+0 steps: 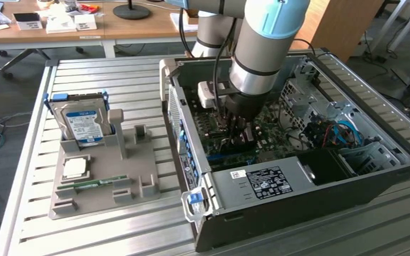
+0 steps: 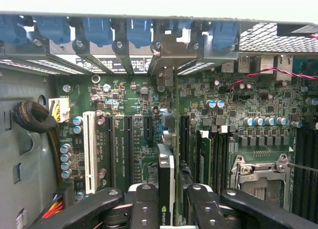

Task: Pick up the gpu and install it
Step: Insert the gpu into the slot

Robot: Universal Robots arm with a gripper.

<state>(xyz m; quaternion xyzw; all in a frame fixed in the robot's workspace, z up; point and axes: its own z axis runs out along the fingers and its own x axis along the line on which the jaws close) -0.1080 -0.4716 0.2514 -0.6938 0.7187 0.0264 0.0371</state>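
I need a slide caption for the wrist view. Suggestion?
Claw holding the gpu edge-on above the motherboard slots, its bracket at the case's rear openings.

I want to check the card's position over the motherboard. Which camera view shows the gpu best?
The wrist view: the gpu stands edge-on between the gripper's fingers, its bracket reaching the rear slots. In the exterior view, the arm hides most of the gpu.

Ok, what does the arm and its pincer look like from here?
The arm is a thick silver-grey tube with a light blue joint cap and a black band near the wrist. A white box is mounted beside the wrist, with dark cables running up along the arm. The pincer is black, with linkage fingers studded with round silver pins.
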